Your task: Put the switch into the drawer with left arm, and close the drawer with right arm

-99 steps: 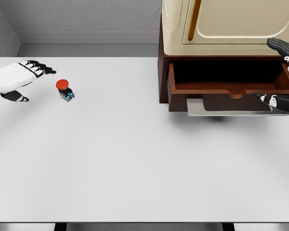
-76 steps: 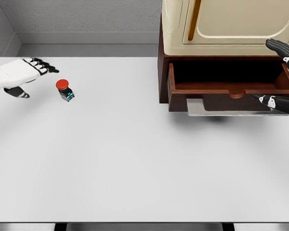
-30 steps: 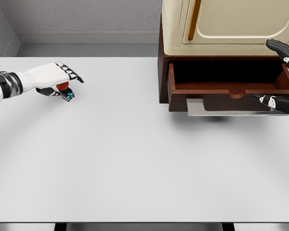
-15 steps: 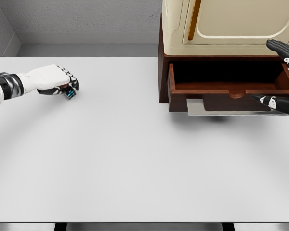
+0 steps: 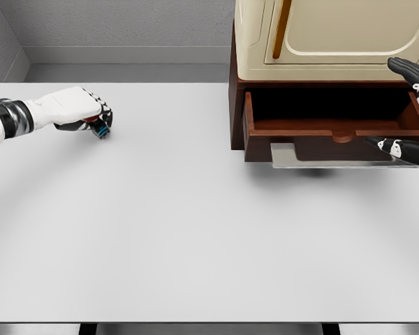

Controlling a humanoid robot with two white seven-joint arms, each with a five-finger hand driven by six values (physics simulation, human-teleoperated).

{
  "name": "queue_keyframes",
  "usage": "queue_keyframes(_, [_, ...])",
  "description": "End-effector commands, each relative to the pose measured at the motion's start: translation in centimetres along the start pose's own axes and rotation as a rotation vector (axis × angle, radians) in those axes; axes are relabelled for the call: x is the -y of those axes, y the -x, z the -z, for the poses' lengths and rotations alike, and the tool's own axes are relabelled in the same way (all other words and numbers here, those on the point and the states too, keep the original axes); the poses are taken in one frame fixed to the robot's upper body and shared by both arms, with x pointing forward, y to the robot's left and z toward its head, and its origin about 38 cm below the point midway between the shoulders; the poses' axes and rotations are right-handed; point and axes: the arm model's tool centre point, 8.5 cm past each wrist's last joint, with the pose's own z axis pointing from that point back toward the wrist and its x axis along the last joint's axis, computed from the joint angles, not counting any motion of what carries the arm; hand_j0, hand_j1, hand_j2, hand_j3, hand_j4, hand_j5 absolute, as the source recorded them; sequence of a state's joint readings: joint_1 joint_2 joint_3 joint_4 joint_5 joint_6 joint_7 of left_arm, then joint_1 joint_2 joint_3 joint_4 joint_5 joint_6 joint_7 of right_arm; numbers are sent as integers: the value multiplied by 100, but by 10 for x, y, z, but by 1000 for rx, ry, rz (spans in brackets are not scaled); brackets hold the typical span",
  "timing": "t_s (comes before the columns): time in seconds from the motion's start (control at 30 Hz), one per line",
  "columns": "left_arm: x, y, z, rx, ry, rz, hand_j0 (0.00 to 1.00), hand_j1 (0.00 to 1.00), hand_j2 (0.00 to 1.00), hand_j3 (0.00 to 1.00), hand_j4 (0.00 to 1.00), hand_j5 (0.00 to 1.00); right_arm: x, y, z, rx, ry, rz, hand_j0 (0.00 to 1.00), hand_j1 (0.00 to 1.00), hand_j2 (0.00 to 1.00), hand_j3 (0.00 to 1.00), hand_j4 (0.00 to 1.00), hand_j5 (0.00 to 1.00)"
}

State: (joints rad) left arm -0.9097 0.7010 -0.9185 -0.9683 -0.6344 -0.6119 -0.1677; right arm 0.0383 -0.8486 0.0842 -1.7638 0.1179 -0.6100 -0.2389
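Presently: left hand (image 5: 84, 114) curled over the switch (image 5: 101, 130) at the desk's (image 5: 195, 230) far left, fingers wrapped round it, only a dark corner with blue markings showing beneath the fingertips. Contact with the desk or slight lift — cannot tell. Drawer (image 5: 335, 124) pulled open, well apart from the left hand, off to its right under the cream cabinet (image 5: 328, 35). Right hand (image 5: 408, 105) spread wide, holding nothing, beside the drawer's right end. Recommended: confirm a firm wrap before raising, lift clear of the desk, carry across above the drawer's front edge, release only once over the cavity. Risk judged: switch slipping from a partial grip. Brands, labels, writing — none legible.
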Motion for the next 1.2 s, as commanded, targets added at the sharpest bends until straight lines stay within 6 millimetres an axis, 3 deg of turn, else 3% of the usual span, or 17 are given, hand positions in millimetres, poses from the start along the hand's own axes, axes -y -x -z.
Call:
queue_keyframes(0.0, [-1,-1,1,3,-7,-4,49,49,49,49,49,49,1,0,0,0,3,3,100,100,100,100,100,100])
queue_keyframes(0.5, [-29,-17,17,55,-37,35,48,48,48,48,48,48,1,0,0,0,3,2,100,100,100,100,100,100])
queue_keyframes(1.17, [-72,-65,33,190,-120,130,48,48,48,48,48,48,1,0,0,0,3,2,100,100,100,100,100,100])
